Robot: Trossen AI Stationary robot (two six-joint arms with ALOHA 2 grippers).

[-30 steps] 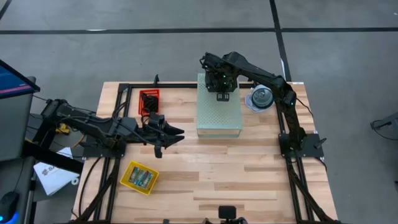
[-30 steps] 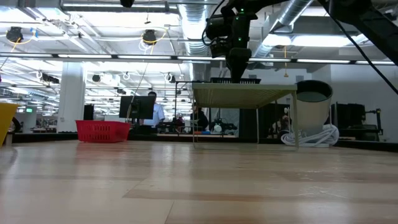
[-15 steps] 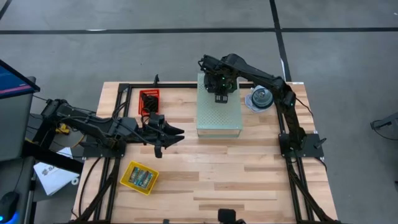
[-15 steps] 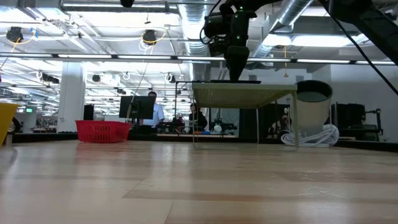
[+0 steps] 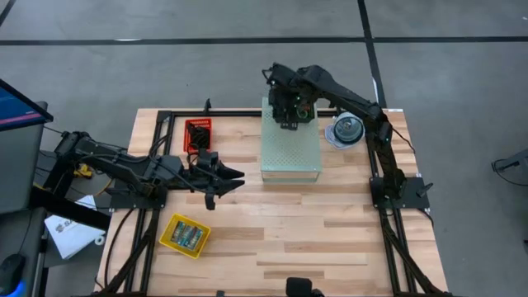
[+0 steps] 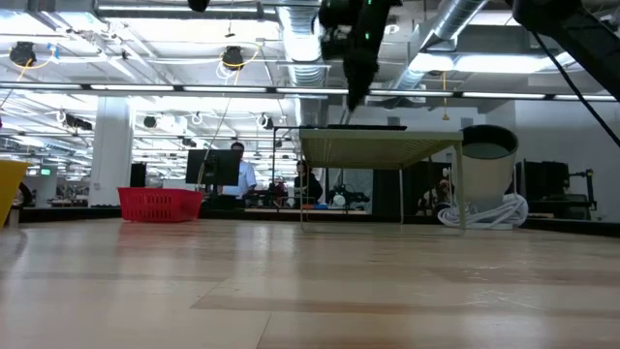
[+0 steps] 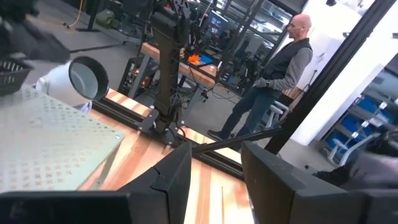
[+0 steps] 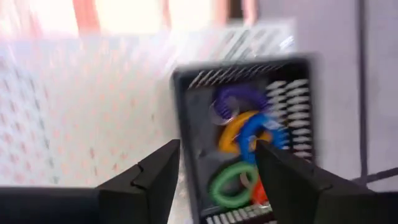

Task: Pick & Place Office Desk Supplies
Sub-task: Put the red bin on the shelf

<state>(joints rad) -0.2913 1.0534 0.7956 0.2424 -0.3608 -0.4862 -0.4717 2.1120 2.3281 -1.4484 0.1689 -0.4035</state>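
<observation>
Up at the far end of the table, the right gripper [image 5: 286,114] hangs over the back edge of the large pale green perforated shelf [image 5: 290,148], its two dark fingers [image 8: 152,180] spread apart with nothing between them. Straight ahead of that gripper's wrist camera sits a small black mesh tray [image 8: 249,130] resting on the perforated top, and in it five coloured elastic loops: one purple [image 8: 239,98], one orange [image 8: 233,134], one blue [image 8: 256,134], one green and one red. The view is smeared, so a sixth could be hiding there; I count only five. The left gripper [image 5: 227,176] waits over the bare wood left of the big shelf, its fingers apart too and nothing in them. Elsewhere, one small red mesh basket [image 5: 197,133] sits near the table's far-left edge with dark items inside, too small to count from overhead, and one yellow tray [image 5: 185,235] near the front-left holds a few green-blue packets, the number hard to make out. One round white bin stands just right of the shelf. By my reading, nothing is in hand at all, the loops lie grouped in their tray, and any further picking and placing is yet to come.
</observation>
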